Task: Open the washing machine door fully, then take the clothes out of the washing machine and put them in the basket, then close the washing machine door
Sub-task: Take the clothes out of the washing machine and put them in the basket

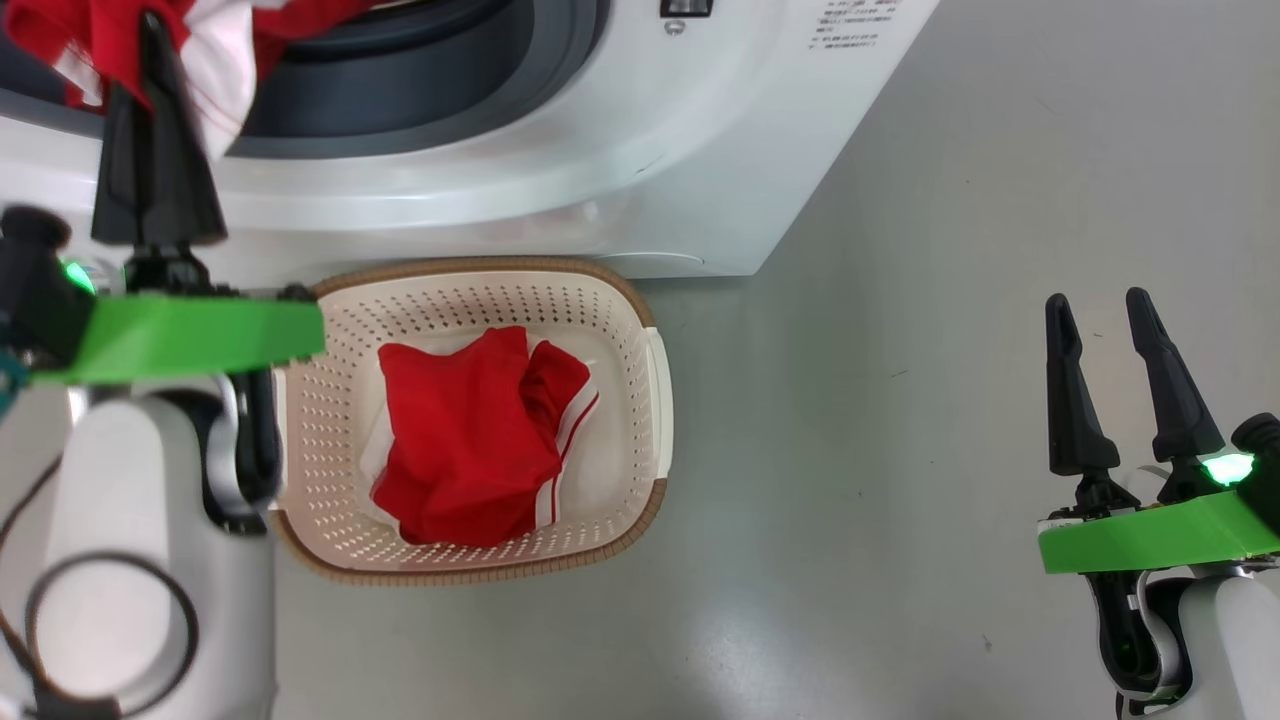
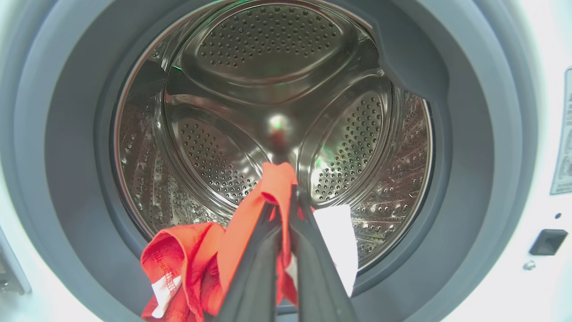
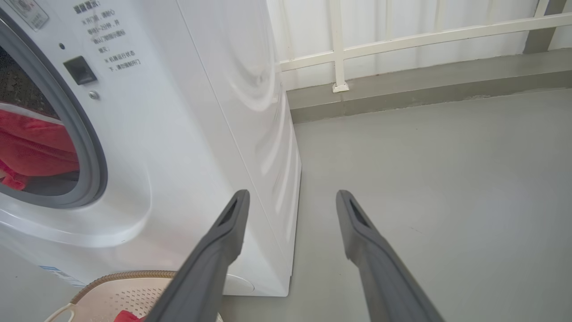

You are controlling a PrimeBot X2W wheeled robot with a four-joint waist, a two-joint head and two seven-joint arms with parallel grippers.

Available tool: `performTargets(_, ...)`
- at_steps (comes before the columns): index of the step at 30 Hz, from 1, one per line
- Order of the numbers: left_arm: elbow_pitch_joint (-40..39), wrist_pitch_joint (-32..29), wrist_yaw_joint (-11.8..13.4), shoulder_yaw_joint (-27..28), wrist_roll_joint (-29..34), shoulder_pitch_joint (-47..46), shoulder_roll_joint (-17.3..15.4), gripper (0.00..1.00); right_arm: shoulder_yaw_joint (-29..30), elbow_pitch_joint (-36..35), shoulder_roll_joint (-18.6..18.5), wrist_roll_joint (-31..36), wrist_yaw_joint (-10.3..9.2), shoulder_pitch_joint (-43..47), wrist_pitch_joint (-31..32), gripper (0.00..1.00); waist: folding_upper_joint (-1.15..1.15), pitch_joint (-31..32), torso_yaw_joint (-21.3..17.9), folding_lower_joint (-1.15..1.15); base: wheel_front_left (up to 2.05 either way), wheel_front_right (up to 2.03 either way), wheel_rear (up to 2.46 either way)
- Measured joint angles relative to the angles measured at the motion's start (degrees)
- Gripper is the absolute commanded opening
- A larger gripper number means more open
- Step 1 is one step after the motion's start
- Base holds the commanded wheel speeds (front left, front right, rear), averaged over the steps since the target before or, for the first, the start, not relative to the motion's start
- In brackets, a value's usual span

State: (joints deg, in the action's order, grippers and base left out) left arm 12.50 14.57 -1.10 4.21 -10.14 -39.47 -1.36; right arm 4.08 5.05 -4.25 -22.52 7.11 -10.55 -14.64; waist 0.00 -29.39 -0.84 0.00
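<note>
Left gripper (image 2: 283, 201) clamped on clothes (image 2: 183, 255) at drum (image 2: 268, 53) front edge. Right gripper (image 1: 1098, 302) fingers apart, idle. Fabric looks light and limp, will drape; grip a bunched fold.

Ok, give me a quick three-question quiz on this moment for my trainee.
1. True or false: the right gripper is shut on cloth.
2. What does the left gripper pinch? A) the door B) red cloth at the drum mouth C) nothing
3. What lies in the basket?
Key: 1 false, it stands open above the floor. 2 B. 3 a striped garment, red with white trim.
</note>
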Motion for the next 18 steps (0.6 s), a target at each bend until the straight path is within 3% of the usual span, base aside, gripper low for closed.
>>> performTargets(18, -24.0, 0.2, 5.0, -4.7, -1.6, 12.5, -0.1, 0.00, 0.2, -0.2, -0.2, 0.0, 0.00, 0.0, 0.0, 1.00, 0.00, -0.8, 0.4, 0.00, 0.00, 0.00, 0.00)
